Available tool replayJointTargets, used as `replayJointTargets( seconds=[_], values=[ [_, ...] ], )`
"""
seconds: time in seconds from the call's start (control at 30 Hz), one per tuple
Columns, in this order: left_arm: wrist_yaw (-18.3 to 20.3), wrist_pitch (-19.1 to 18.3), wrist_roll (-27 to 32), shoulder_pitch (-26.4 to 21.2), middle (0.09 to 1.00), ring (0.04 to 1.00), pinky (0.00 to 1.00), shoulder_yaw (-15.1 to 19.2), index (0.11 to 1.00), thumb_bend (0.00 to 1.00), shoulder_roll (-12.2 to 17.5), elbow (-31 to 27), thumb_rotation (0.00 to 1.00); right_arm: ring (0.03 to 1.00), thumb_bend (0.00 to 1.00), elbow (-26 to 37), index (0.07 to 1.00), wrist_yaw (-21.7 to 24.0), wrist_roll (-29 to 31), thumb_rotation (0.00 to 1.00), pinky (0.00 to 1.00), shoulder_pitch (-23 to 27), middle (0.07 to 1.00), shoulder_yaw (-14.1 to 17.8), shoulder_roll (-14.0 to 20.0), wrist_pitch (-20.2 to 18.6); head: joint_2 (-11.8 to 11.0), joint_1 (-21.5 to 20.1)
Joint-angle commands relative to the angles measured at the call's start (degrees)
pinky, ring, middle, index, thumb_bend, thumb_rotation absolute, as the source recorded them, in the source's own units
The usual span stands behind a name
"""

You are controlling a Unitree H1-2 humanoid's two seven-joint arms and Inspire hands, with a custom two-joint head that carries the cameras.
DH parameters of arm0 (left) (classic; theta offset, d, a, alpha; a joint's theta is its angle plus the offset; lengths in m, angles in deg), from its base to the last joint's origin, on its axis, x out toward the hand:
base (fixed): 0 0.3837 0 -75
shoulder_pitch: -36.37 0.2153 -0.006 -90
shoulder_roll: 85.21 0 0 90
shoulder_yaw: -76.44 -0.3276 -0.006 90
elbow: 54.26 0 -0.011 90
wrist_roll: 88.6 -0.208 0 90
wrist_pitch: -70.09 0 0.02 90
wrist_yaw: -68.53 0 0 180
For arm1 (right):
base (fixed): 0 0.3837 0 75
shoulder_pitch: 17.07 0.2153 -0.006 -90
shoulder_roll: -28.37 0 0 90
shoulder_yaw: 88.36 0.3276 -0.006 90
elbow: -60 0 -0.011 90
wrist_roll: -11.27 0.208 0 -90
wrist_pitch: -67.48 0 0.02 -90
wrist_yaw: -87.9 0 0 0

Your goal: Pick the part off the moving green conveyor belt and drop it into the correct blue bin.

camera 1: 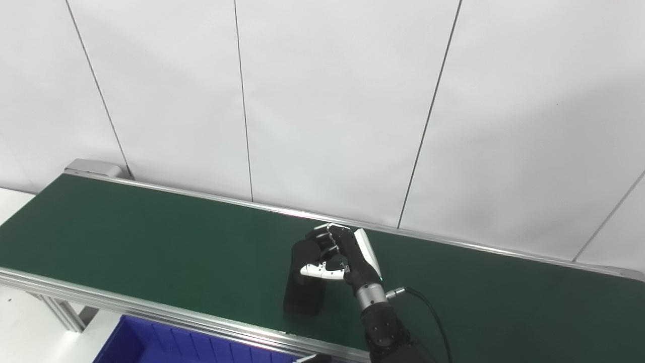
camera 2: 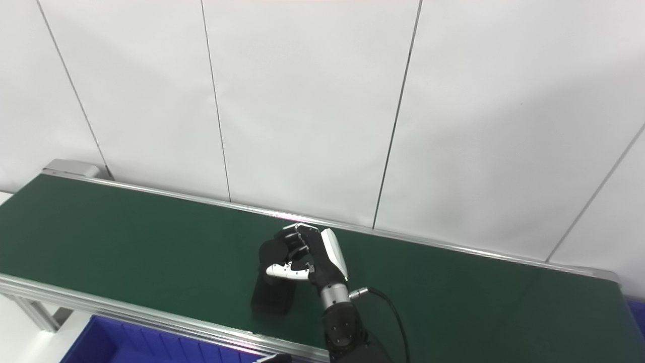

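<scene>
A black part (camera 1: 304, 292) stands upright on the green conveyor belt (camera 1: 151, 242), near its front rail. My right hand (camera 1: 338, 257) reaches in from the bottom edge, and its fingers and white thumb are shut around the part's upper end. I cannot tell whether the part's lower end touches the belt or hangs just above it. A small dark and white tip (camera 1: 315, 358) shows at the bottom edge, probably my left hand, too little of it to judge.
A blue bin (camera 1: 151, 345) with ribbed walls sits below the belt's front rail at the lower left. A sliver of another blue bin (camera 2: 638, 312) shows past the belt's right end. White wall panels rise behind the belt.
</scene>
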Motion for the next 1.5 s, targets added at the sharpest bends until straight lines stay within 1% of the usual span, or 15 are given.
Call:
replayJointTargets(
  seconds=[0.0,0.57,0.67,0.8,0.9,1.0,1.13,1.2,1.3,1.37,1.47],
  values=[
    [0.0,2.6,-0.2,0.1,0.745,0.700,0.62,-0.2,0.792,0.84,-0.3,-1.6,0.44,0.454,0.50,1.3,0.495,-1.7,0.0,0.00,0.38,3.0,0.517,0.2,-1.0,3.7,0.2,-0.1],
    [0.1,2.5,0.1,0.5,0.745,0.701,0.63,0.0,0.795,0.86,0.3,-2.3,0.46,0.455,0.50,2.5,0.501,-1.8,1.1,0.00,0.38,2.5,0.504,0.2,-0.9,4.4,0.8,-1.2],
    [0.3,2.5,0.7,0.5,0.748,0.703,0.63,-0.1,0.800,0.86,0.4,-2.2,0.46,0.459,0.50,3.9,0.501,-1.8,1.6,0.00,0.38,1.9,0.508,0.1,-0.7,4.4,0.8,-1.5],
    [0.5,2.5,1.1,0.3,0.752,0.707,0.64,0.0,0.800,0.85,0.4,-1.9,0.45,0.451,0.50,9.6,0.506,-1.0,1.8,0.00,0.37,-0.5,0.505,0.4,-0.1,4.1,0.7,-1.8],
    [0.5,2.6,1.1,-0.1,0.752,0.704,0.63,0.3,0.800,0.85,0.4,-1.6,0.46,0.450,0.50,15.0,0.509,-0.2,2.3,0.00,0.36,-2.7,0.509,1.1,0.4,3.1,0.6,-2.3],
    [0.6,2.5,1.3,-0.2,0.753,0.702,0.63,0.4,0.799,0.85,0.5,-1.4,0.45,0.448,0.50,20.1,0.506,0.3,2.2,0.00,0.36,-4.5,0.504,1.7,0.8,1.3,0.6,-2.7],
    [1.0,2.5,2.3,-0.4,0.755,0.705,0.64,0.5,0.802,0.85,0.6,-1.1,0.45,0.438,0.50,29.9,0.513,1.7,2.7,0.00,0.35,-7.7,0.507,3.0,1.8,-2.2,0.5,-3.5],
    [1.2,2.4,2.7,-0.5,0.756,0.708,0.65,0.5,0.802,0.85,0.7,-1.0,0.45,0.439,0.50,34.6,0.510,3.5,4.0,0.00,0.35,-9.1,0.512,3.7,2.1,-4.3,0.5,-3.8],
    [1.5,2.2,3.1,-0.6,0.764,0.715,0.65,0.4,0.804,0.86,1.1,-1.0,0.46,0.442,0.50,42.3,0.508,5.1,3.9,0.00,0.35,-11.1,0.517,4.4,3.2,-8.1,0.6,-4.5],
    [1.8,2.4,3.6,-0.7,0.766,0.716,0.66,0.4,0.807,0.85,1.3,-0.8,0.45,0.442,0.50,47.1,0.512,6.1,4.0,0.00,0.34,-12.4,0.520,5.0,3.9,-10.6,0.6,-5.0],
    [1.7,2.3,3.8,-0.7,0.764,0.720,0.66,0.5,0.805,0.85,1.3,-0.8,0.45,0.441,0.50,53.3,0.520,7.5,3.8,0.00,0.34,-14.0,0.520,5.6,5.3,-13.2,0.7,-5.9]
  ],
)
